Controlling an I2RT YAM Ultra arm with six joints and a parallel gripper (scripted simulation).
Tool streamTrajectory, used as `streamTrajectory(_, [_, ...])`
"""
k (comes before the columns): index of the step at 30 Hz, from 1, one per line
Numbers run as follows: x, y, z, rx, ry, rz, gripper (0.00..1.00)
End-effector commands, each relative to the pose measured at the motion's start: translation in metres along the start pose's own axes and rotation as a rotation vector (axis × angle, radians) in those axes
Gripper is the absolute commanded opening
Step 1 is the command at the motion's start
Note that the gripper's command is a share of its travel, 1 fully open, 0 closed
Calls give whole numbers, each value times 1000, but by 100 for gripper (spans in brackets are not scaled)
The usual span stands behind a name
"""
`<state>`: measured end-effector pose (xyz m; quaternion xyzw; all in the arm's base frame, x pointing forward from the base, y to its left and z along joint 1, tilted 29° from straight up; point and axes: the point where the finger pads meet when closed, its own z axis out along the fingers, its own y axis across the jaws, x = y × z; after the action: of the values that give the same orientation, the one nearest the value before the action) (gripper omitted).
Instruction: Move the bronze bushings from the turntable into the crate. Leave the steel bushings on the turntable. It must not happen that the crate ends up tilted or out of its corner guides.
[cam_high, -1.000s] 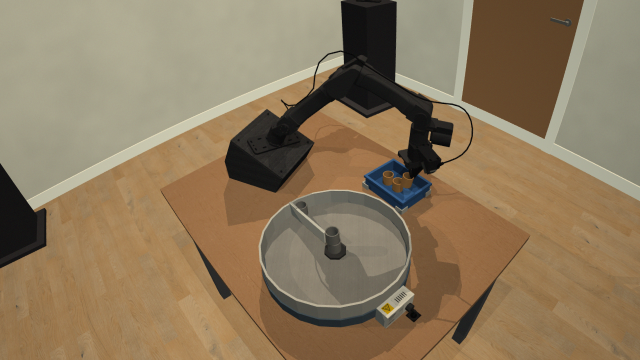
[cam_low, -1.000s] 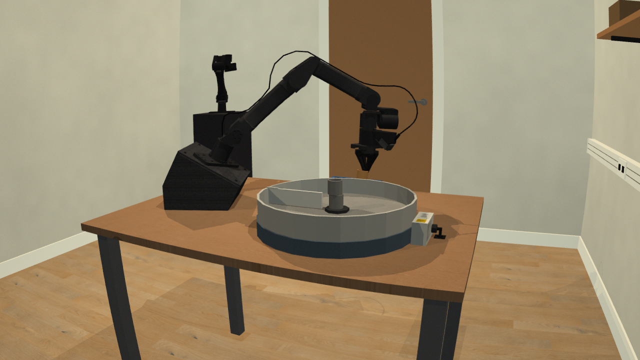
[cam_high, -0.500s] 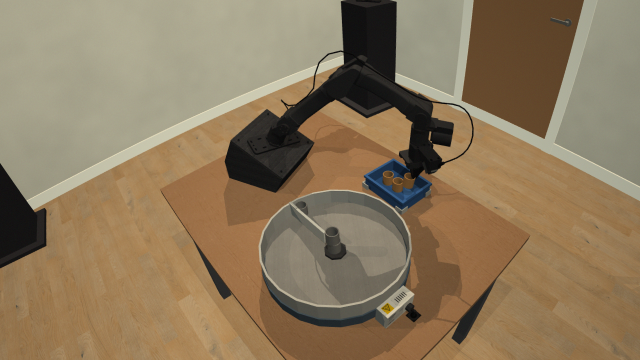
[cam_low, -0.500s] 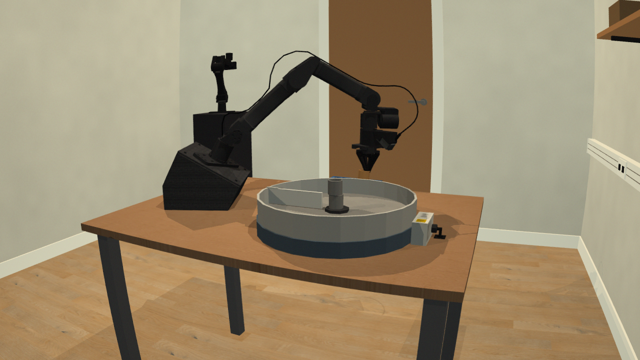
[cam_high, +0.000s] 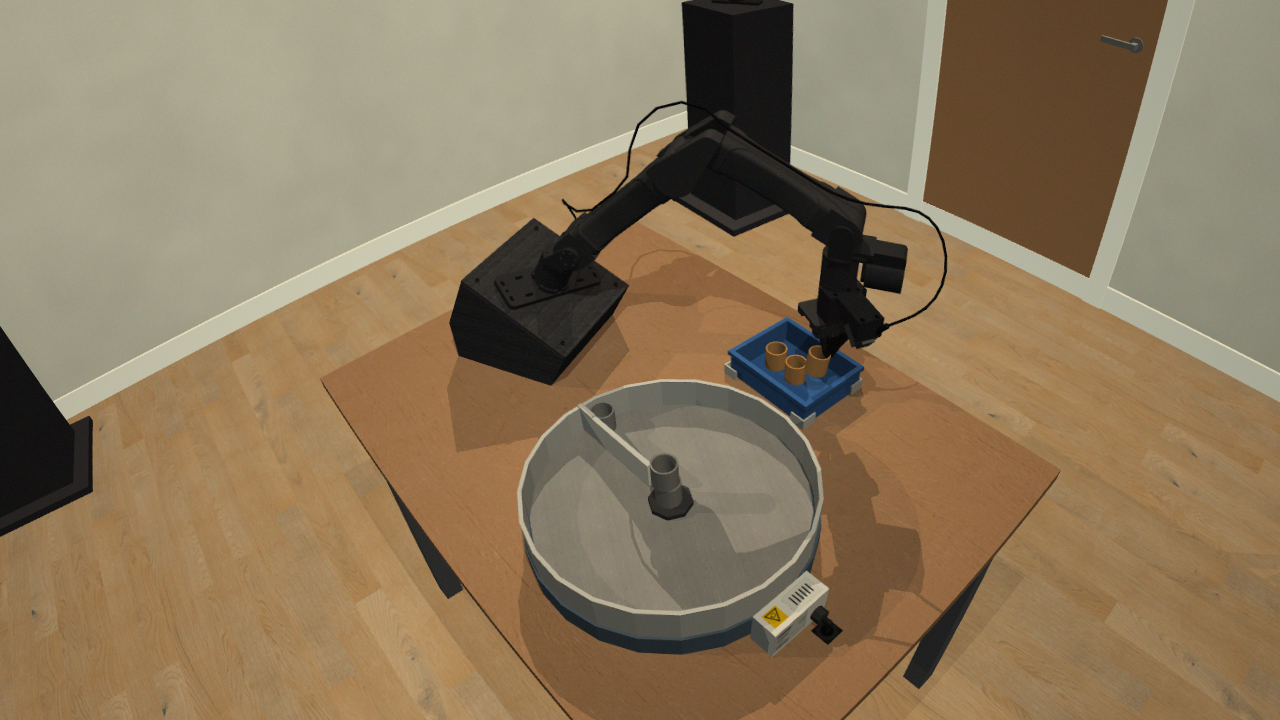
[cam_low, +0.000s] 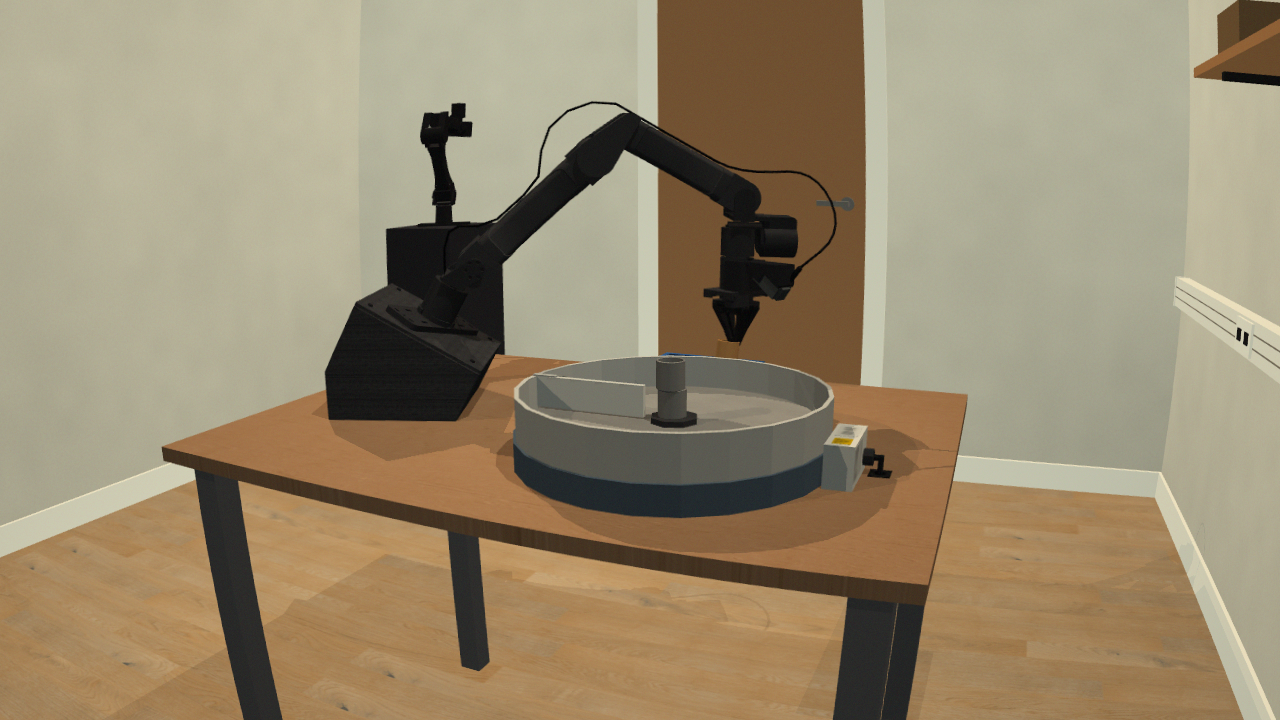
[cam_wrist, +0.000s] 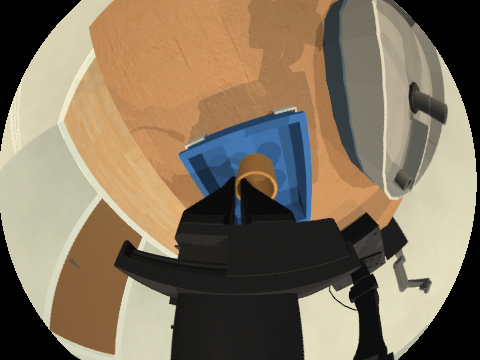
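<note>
Covers much of the wooden table with the walled turntable, and sets the blue crate just beside, level and between corner guides. Leaves steel bushings on the turntable: one near the wall by the divider, others apparently stacked at the center. Groups three bronze bushings in or over the crate, two inside, the third pinched by its thin wall in the nearly closed gripper. Appears to be at the placing step, probably the last; calls for lowering straight to the crate floor, opening gently and rising without snagging rim or guides. Shows all three bronze pieces together only from the top; reveals from the wrist one fingertip inside the bore and one outside, but neither of the other two; hides nearly all of the crate behind the turntable in the exterior view.

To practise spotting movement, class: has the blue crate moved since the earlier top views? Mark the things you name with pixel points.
No, the blue crate (cam_high: 771, 386) (cam_low: 677, 355) (cam_wrist: 308, 167) sits unchanged against its corner guides (cam_high: 802, 418) (cam_wrist: 284, 110).
</note>
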<state>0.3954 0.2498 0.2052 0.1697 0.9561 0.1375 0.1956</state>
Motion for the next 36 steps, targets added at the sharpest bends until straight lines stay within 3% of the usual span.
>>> streamTrajectory(1, [-11,13,-27,-68,-45,-3,0])
streamTrajectory(36, [-10,16,-24,-66,-48,5,0])
